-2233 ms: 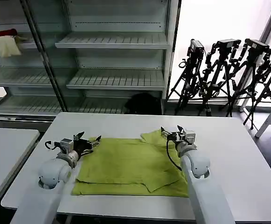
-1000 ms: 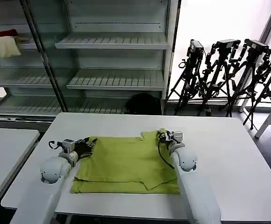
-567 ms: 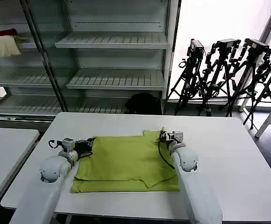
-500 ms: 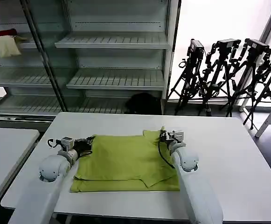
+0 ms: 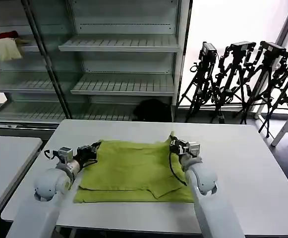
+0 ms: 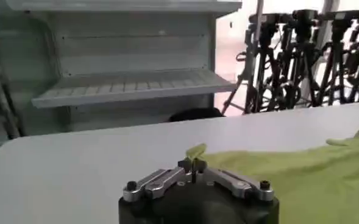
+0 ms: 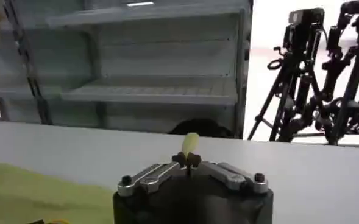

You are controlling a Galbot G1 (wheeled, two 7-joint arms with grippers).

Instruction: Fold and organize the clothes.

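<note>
The clothes are one lime yellow-green T-shirt (image 5: 134, 166), partly folded on the white table (image 5: 243, 168). My left gripper (image 5: 95, 147) is shut on the shirt's far left corner, and a tuft of green cloth (image 6: 195, 150) sticks out between its fingertips in the left wrist view. My right gripper (image 5: 172, 142) is shut on the far right corner, with a green tip (image 7: 190, 143) pinched above its jaws. Both held corners are lifted a little off the table. The near edge of the shirt lies flat.
Metal shelving (image 5: 119, 64) stands behind the table. A red and a cream cloth (image 5: 5, 44) lie on a shelf at the far left. Several camera tripods (image 5: 243, 79) stand at the back right. A second table (image 5: 5, 163) sits to the left.
Both grippers came down onto the shirt's far corners and shut on them. They have since lifted slightly.
</note>
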